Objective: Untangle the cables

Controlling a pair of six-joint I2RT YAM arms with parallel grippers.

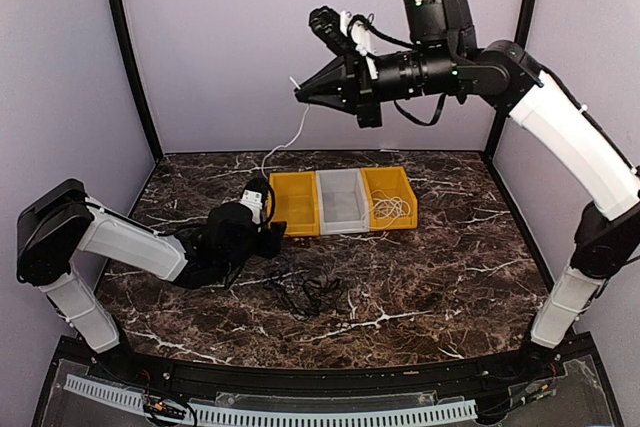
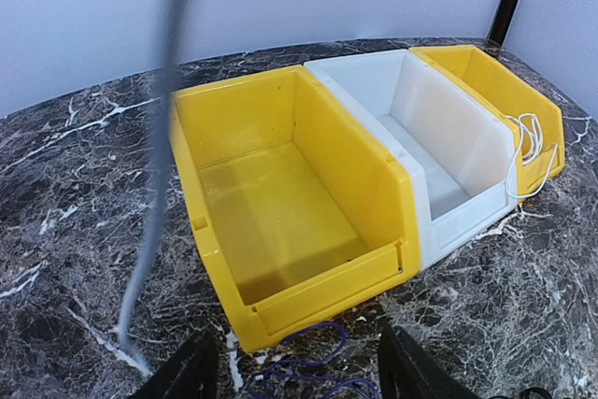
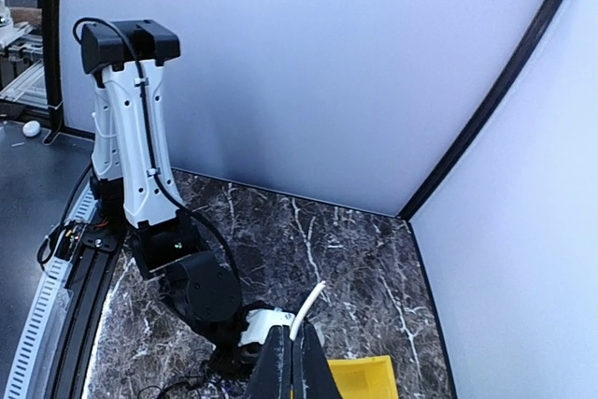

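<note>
The white cable (image 1: 300,127) hangs from my right gripper (image 1: 300,94), which is raised high over the table. In the right wrist view that gripper (image 3: 297,348) is shut on the white cable's end (image 3: 308,310). More white cable (image 1: 392,209) lies coiled in the right yellow bin (image 1: 385,175). The black cables (image 1: 300,292) lie tangled on the table in front of the bins. My left gripper (image 1: 272,239) is low beside the left yellow bin (image 1: 275,187). It (image 2: 299,376) is open, with a dark cable loop (image 2: 318,362) on the table between its fingers.
Three bins stand in a row at mid table: a yellow bin (image 2: 280,231), a grey-white bin (image 2: 439,151) and a yellow bin (image 2: 486,81) with white cable (image 2: 529,142) over its rim. A blurred strand (image 2: 159,137) hangs close to the left wrist camera.
</note>
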